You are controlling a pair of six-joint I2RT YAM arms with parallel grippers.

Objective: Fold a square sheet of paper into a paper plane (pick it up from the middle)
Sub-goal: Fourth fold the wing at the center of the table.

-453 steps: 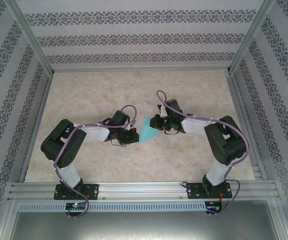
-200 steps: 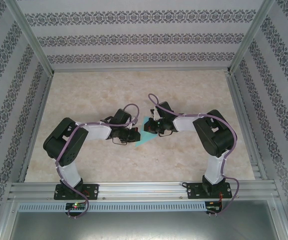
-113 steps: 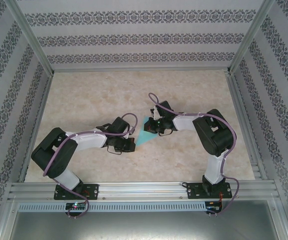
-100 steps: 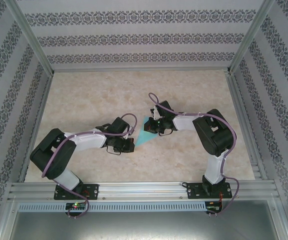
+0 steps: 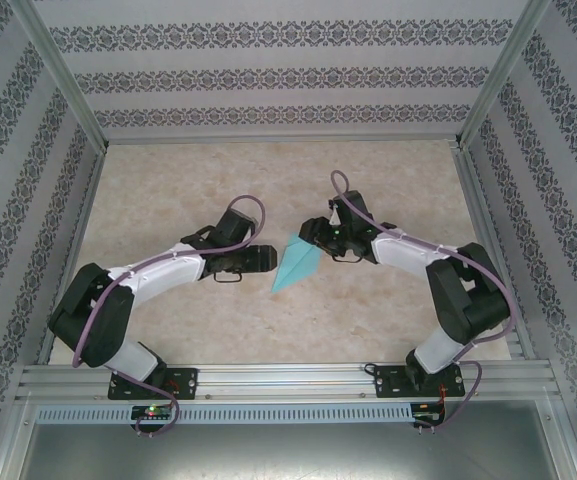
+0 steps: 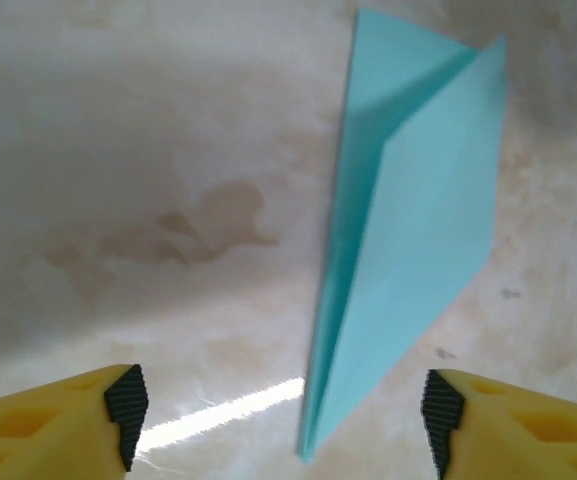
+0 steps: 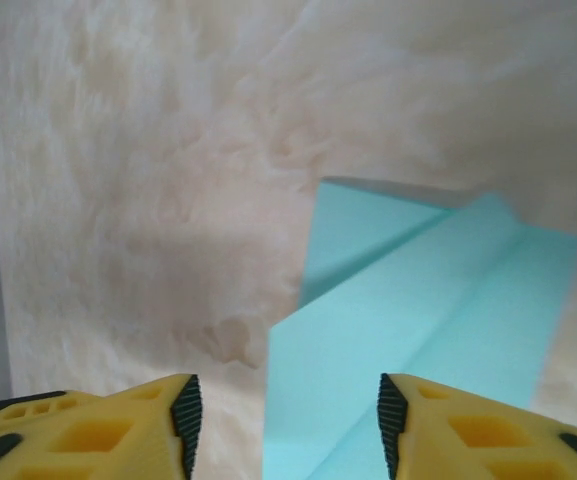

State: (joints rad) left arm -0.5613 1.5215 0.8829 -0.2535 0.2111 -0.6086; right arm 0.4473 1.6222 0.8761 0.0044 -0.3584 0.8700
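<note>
Plane (image 6: 418,220) is lying loose ahead of wide-spread left end effector (image 6: 280,408) and narrower, empty right end effector (image 7: 283,412); flimsy, light, probably wanting mid-crease pinch

- Both arms share one build: left arm (image 5: 158,270) and right arm (image 5: 403,250) have white link shells between chunky black joint housings.
- I note a purple cable (image 5: 245,198) looping along each arm from base to wrist.
- Black base blocks (image 5: 143,383) at the foot.
- Left gripper (image 6: 283,405) and right gripper (image 7: 283,415): yellow fingers (image 6: 43,425) with moulded pockets, faced with black ribbed pads (image 6: 126,400).
</note>
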